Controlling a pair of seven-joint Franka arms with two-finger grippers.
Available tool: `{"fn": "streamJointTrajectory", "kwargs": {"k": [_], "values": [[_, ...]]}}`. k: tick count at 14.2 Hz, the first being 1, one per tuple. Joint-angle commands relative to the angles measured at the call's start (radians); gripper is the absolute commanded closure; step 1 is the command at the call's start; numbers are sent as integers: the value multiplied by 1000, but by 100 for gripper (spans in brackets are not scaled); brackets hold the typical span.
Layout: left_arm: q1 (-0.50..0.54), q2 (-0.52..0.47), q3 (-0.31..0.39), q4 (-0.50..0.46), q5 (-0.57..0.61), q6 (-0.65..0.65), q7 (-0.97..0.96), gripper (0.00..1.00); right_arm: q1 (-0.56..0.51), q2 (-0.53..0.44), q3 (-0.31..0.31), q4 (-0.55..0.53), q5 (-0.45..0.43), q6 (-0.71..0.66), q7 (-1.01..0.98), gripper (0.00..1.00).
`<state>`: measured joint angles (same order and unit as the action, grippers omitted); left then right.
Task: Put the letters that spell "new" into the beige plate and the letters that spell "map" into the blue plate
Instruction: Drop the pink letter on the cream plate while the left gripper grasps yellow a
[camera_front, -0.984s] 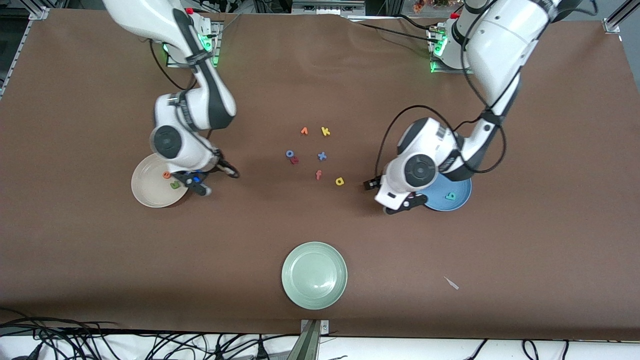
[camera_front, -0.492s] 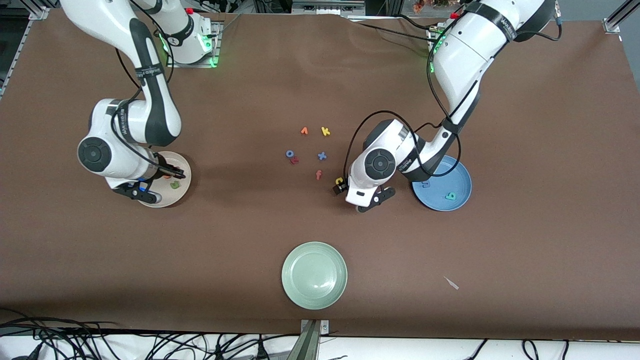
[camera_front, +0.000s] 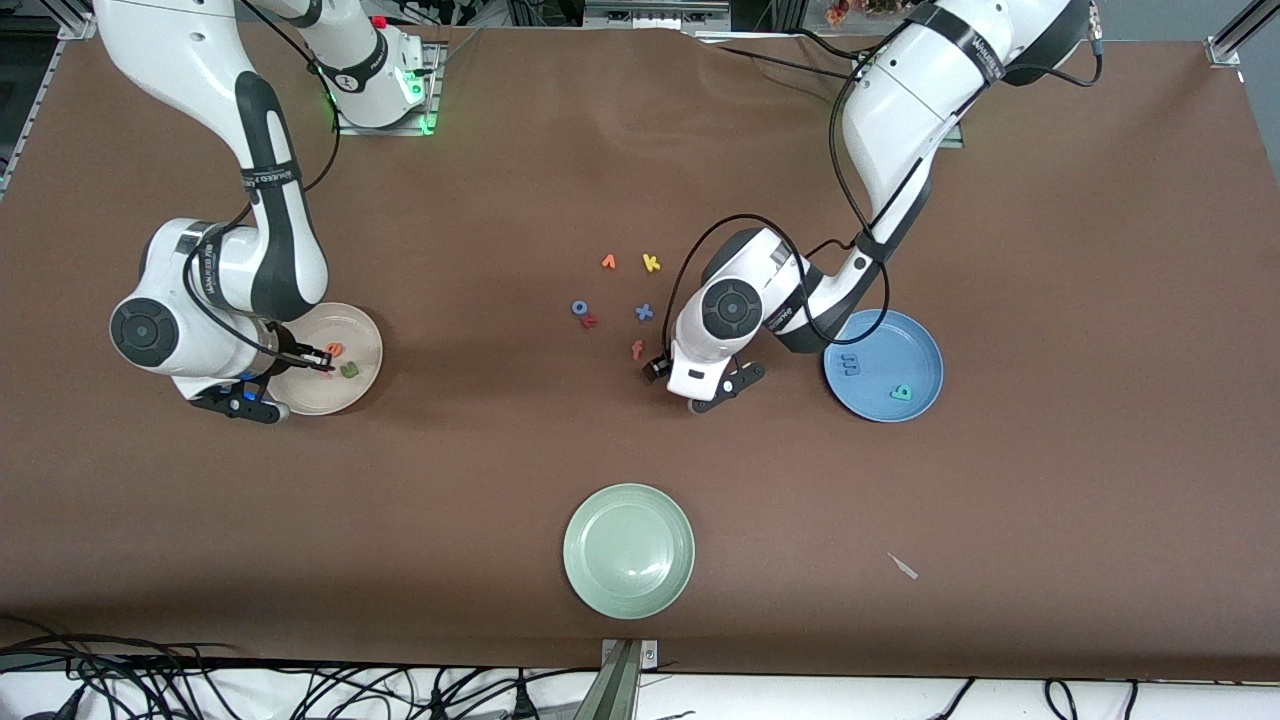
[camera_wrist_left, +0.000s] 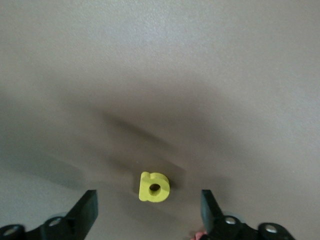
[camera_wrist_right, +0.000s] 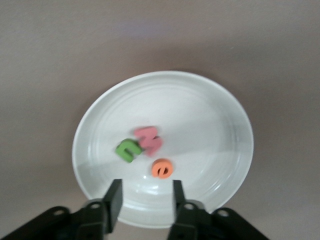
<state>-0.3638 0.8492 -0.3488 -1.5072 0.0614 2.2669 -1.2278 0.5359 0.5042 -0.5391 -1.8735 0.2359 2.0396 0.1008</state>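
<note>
A brown table (camera_front: 640, 450) carries three round plates and twelve small foam letters. At the right arm's end, the right gripper (camera_wrist_right: 144, 187) hangs over the rim of the cream beige plate (camera_wrist_right: 200, 115), its jaws apart with nothing between them. Just ahead of those jaws three letters lie in the plate: a green n (camera_wrist_right: 128, 149) touching a pinkish w (camera_wrist_right: 148, 139), and an orange e (camera_wrist_right: 162, 168) close by. Mid-table, six loose letters sit in a cluster, among them a yellow k (camera_front: 651, 263), a blue o (camera_front: 579, 308) and a red f (camera_front: 637, 349). The left gripper (camera_wrist_left: 149, 194) is low over the table with its jaws spread wide, and the yellow a (camera_wrist_left: 154, 186) lies flat between them, touching neither. The sky-blue plate (camera_front: 900, 350) holds two letters, a blue m (camera_front: 851, 365) and a teal p (camera_front: 901, 392). One pale green plate (camera_front: 628, 550) sits nearest the front camera
</note>
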Motion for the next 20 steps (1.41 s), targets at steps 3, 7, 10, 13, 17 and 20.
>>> {"fn": "streamJointTrajectory", "kwargs": {"k": [3,7,10,13,17,20], "values": [[-10,16,11,2,48,5,-13,21,19,-6,13,175,77,-272,8,0],[-23,16,10,-5,46,5,-15,26,35,-13,13,315,79,-499,-10,0],[-21,16,10,-5,46,2,-15,51,55,-13,15,382,74,-621,-6,0],[-14,11,10,-4,46,2,-13,89,61,-32,21,387,68,-616,-13,0],[3,-2,10,2,46,-6,-4,93,-185,-182,336,363,-100,-547,-33,0],[32,-28,8,7,48,-32,4,94,-344,-297,476,314,-168,-527,-38,0]]}}
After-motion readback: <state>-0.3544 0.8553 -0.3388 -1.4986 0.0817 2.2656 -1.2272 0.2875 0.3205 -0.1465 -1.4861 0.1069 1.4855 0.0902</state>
